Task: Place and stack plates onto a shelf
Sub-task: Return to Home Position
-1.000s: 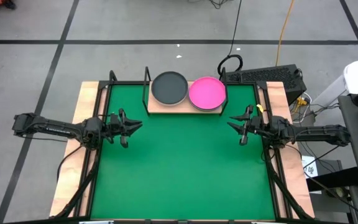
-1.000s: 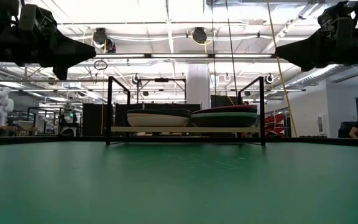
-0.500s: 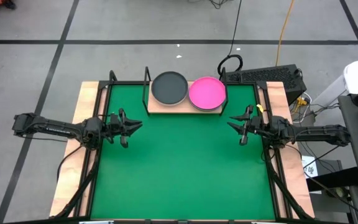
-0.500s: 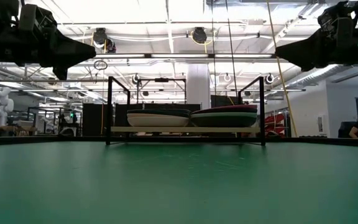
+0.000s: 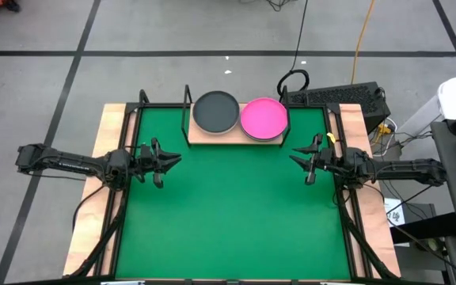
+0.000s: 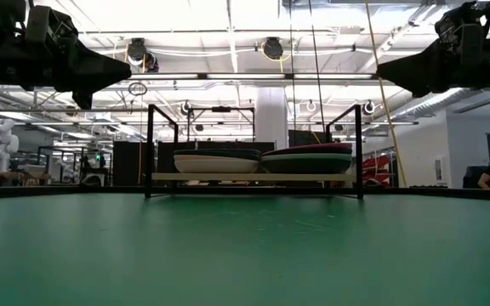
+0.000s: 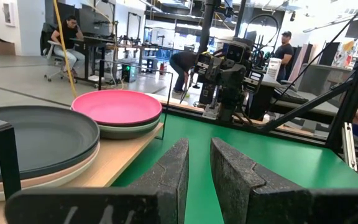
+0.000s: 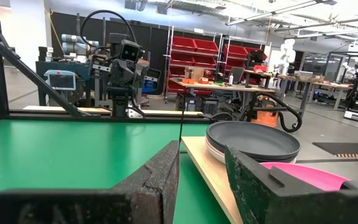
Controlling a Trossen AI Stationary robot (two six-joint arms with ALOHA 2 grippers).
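Observation:
The shelf (image 5: 234,134) stands at the table's far edge on its black wire frame. Two stacks of plates rest on its light-wood board. The left stack has a dark grey plate (image 5: 215,112) on top, with paler plates under it (image 7: 36,140). The right stack has a hot pink plate (image 5: 264,118) on a pale green one (image 7: 126,129). My left gripper (image 5: 172,161) hovers nearly closed above the table's left side. My right gripper (image 5: 295,161) hovers open above the right side. They point toward each other, near of the shelf, and hold nothing.
Green mat (image 5: 236,214) covers the table inside a black frame and wooden border strips (image 5: 109,150). A keyboard (image 5: 335,96) and cables lie beyond the far right corner. People stand and sit in the room behind (image 7: 67,37).

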